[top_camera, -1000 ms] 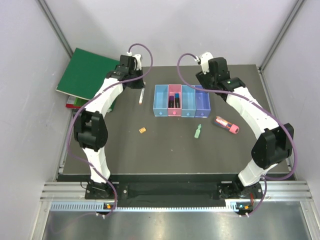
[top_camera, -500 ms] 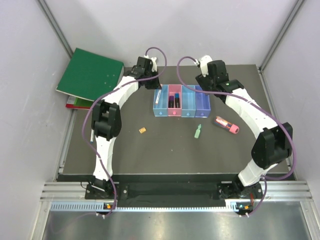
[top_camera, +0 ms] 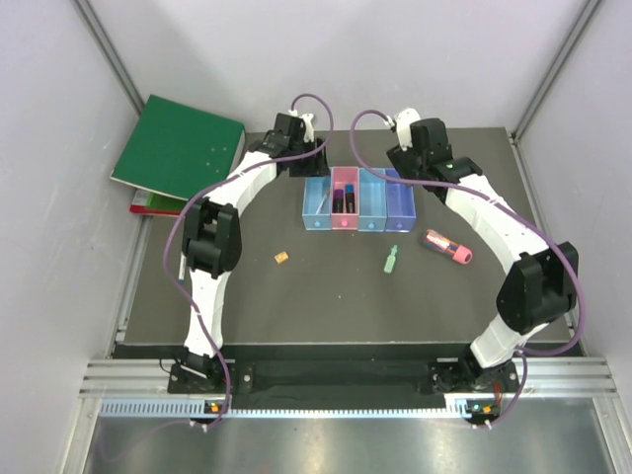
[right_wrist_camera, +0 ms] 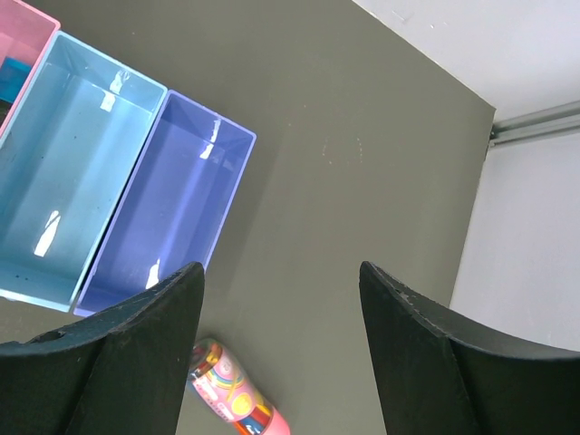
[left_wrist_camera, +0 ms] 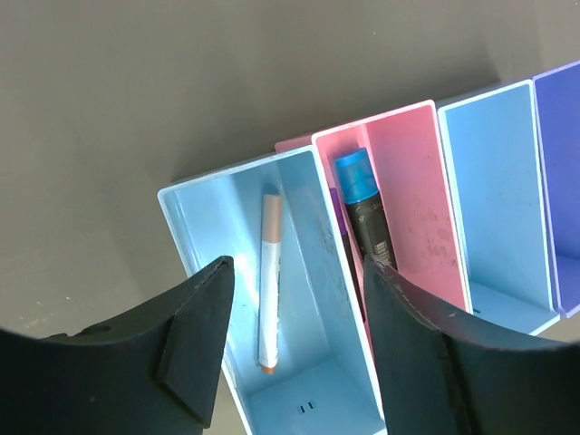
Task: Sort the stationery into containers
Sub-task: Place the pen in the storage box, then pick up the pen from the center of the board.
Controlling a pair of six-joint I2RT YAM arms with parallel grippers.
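Over the leftmost light blue bin (left_wrist_camera: 216,210) the left tool (left_wrist_camera: 294,276) is held wide, the white pen (left_wrist_camera: 270,237) lying sorted inside; right tool (right_wrist_camera: 281,294) wide, empty.

At ten o'clock on the dark table (top_camera: 326,296), we see a large green binder (top_camera: 178,148) lying askew on top of a second folder (top_camera: 148,203), whose red and green edges peek out beneath. Pale walls (top_camera: 444,59) enclose the scene, and a ribbed aluminium rail (top_camera: 336,377) spans six o'clock.
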